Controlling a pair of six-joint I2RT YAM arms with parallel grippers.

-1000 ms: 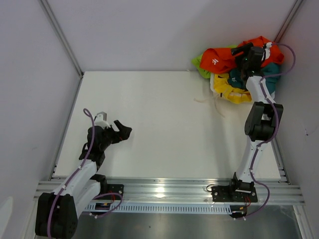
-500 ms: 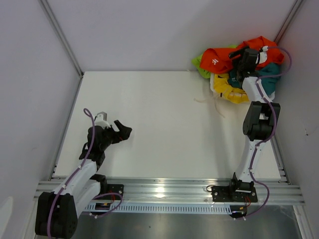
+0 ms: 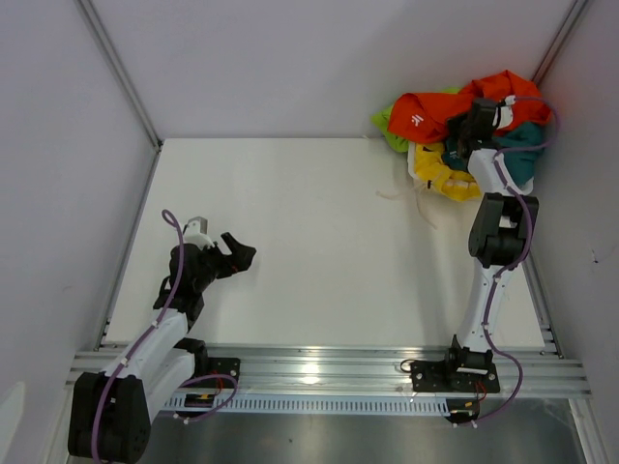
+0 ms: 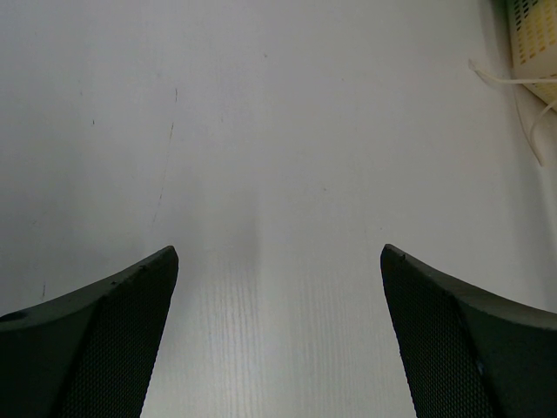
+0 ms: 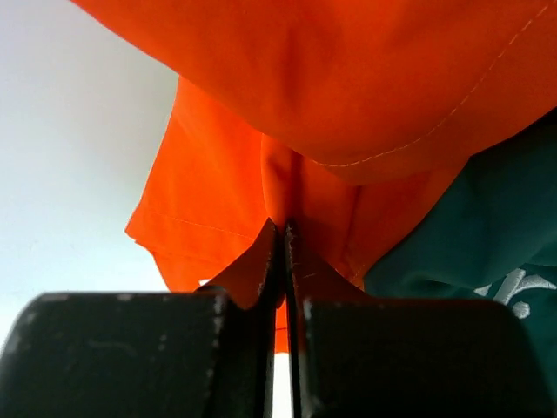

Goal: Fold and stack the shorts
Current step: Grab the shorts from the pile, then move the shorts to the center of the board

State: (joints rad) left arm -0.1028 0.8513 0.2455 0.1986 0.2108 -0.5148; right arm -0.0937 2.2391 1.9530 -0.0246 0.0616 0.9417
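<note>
A heap of shorts [image 3: 435, 135] is found in the far right corner of the desk [image 3: 309, 222], piled over a white mesh basket [image 4: 534, 39], of which only a corner is shown in the left wrist view. The orange shorts [image 3: 426, 106] are laid on top with a white logo facing up. The lime green shorts [image 3: 390, 130] are seen at the left edge of the heap, the yellow shorts [image 3: 447, 181] are draped over its near side, and the teal shorts [image 3: 522, 150] are bunched at the right. A white drawstring [image 3: 399, 196] is trailed onto the desk just left of the heap. The right hand [image 3: 470, 124] is set into the top of the heap. In the right wrist view its jaws are seen clenched on a fold of the orange fabric, with teal fabric just beside them at the lower right. The left hand [image 3: 238, 253] is held low over the near left part of the desk, well apart from the heap. Its jaws are spread wide and nothing is grasped between them.
</note>
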